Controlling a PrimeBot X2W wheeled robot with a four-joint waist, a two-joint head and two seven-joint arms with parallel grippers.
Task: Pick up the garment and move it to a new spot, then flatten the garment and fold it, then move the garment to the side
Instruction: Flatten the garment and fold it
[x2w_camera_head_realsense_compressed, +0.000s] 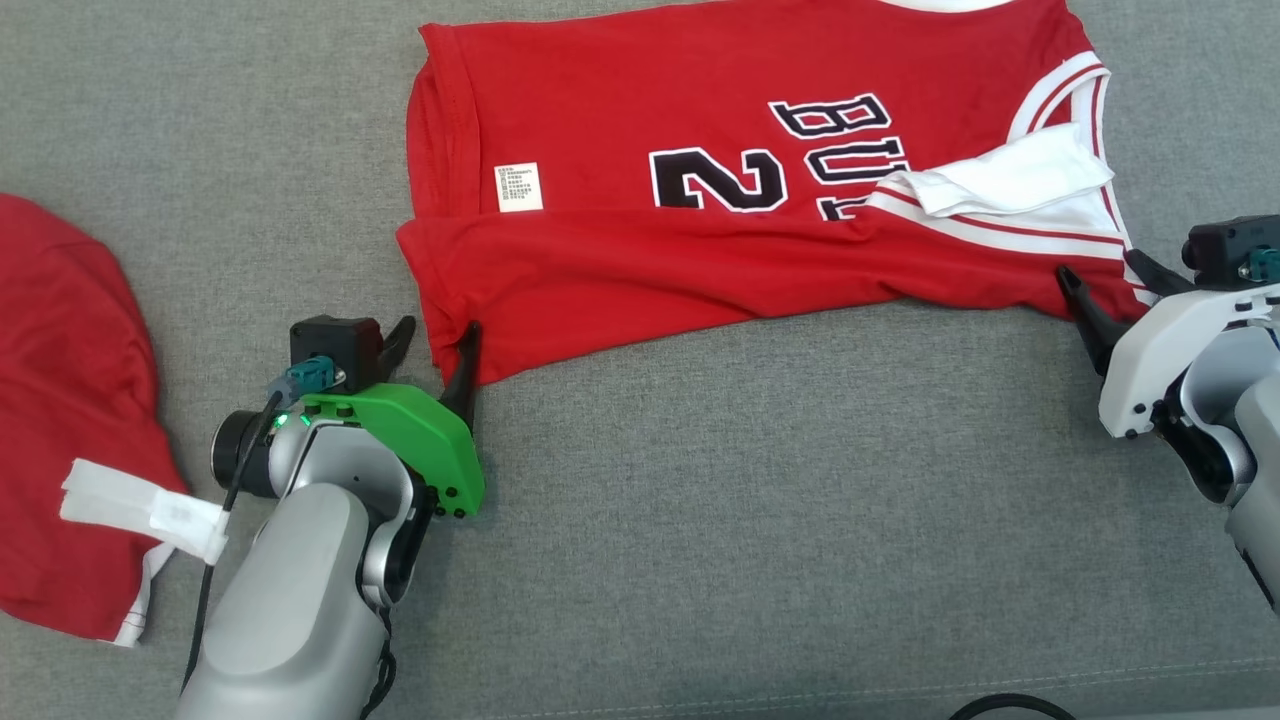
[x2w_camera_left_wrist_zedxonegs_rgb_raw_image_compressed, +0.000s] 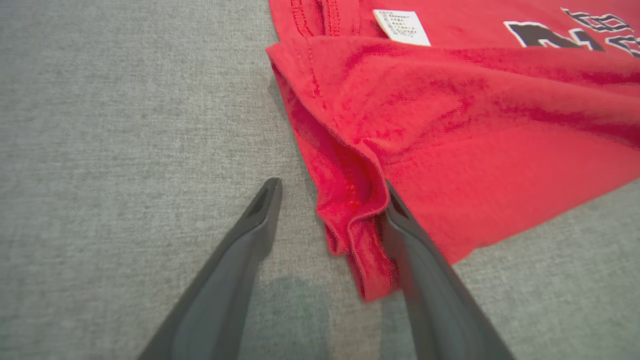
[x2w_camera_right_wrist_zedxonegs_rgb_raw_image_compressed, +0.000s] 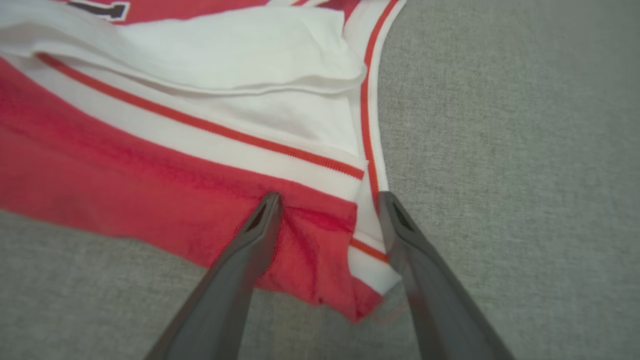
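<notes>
The garment is a red jersey with white trim and black lettering. It lies spread across the grey surface, its near edge folded up over the body. My left gripper is open at the garment's near left corner. In the left wrist view that hem corner bunches between the fingers of the left gripper, against the right one. My right gripper is open at the near right corner. In the right wrist view the right gripper straddles the red-and-white corner of the garment.
A second red cloth with a white tag lies at the far left, close to my left forearm. Grey fabric surface stretches between the two arms. A black cable shows at the bottom edge.
</notes>
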